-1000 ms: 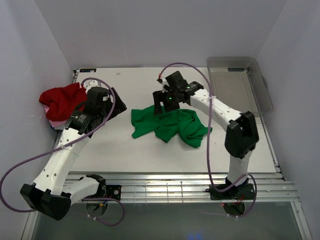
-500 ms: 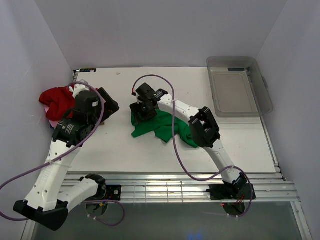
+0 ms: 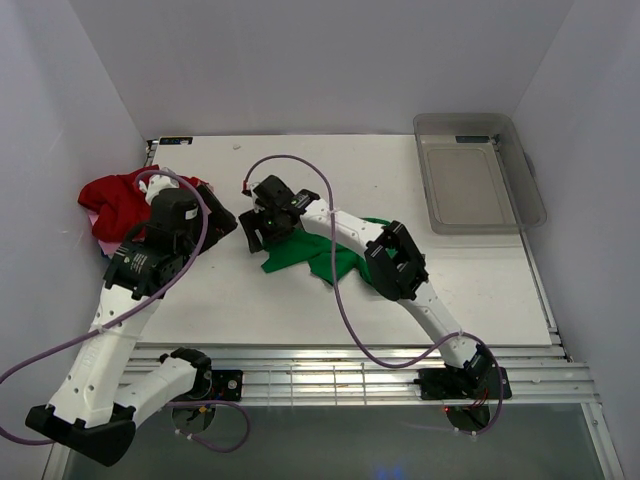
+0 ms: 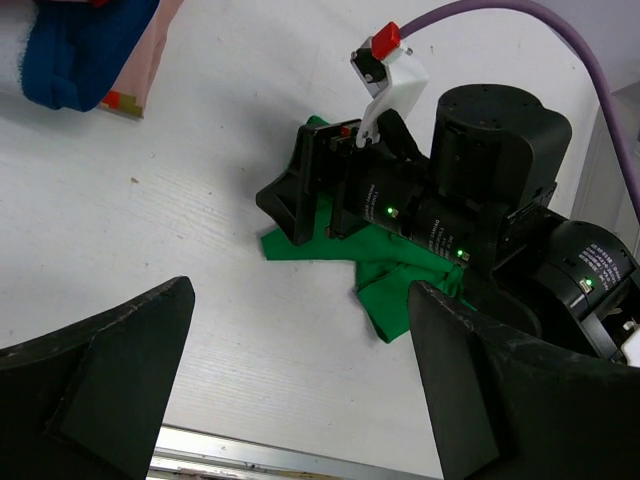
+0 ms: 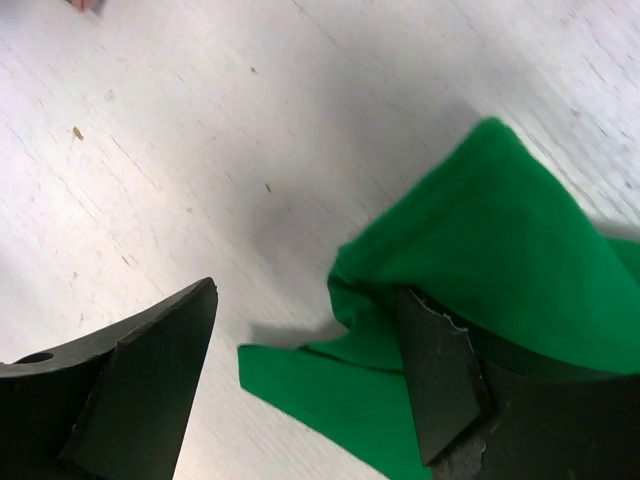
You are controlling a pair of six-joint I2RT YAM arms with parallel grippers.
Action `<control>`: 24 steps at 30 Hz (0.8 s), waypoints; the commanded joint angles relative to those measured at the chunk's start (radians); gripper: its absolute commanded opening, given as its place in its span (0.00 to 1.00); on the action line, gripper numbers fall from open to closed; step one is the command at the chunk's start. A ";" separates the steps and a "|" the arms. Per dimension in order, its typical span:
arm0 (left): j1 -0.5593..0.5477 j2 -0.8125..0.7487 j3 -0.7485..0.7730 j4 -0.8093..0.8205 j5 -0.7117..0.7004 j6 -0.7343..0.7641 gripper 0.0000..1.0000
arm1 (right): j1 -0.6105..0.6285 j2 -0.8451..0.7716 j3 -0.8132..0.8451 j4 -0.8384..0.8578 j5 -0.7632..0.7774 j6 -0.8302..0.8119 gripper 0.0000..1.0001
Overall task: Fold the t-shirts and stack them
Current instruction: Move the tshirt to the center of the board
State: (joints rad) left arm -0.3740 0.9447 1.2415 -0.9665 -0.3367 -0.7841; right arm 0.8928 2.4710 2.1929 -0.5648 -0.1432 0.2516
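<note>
White tabletop [image 3: 330,165] holds a crumpled green t-shirt [image 3: 330,257]; right gripper [image 5: 305,295] fingers stand apart at its left edge, left gripper [image 4: 300,292] spread wide, empty, nearby.

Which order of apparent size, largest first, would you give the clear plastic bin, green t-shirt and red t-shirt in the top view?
1. clear plastic bin
2. green cloth t-shirt and red cloth t-shirt: alike, both partly covered, so unranked.
</note>
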 commanded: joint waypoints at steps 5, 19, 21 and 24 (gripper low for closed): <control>0.007 -0.047 0.003 -0.024 -0.013 0.000 0.98 | 0.054 0.078 0.016 -0.046 0.132 -0.080 0.77; 0.007 -0.122 0.001 -0.072 -0.027 -0.017 0.98 | 0.135 0.094 -0.097 -0.170 0.606 -0.103 0.31; 0.007 -0.133 -0.001 -0.078 -0.030 -0.024 0.98 | 0.136 0.094 -0.108 -0.173 0.610 -0.094 0.21; 0.007 -0.153 -0.008 -0.087 -0.035 -0.033 0.98 | 0.135 0.098 -0.116 -0.185 0.603 -0.078 0.08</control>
State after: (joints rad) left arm -0.3740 0.8200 1.2366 -1.0294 -0.3485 -0.8021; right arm 1.0466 2.4935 2.1498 -0.5697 0.4191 0.1577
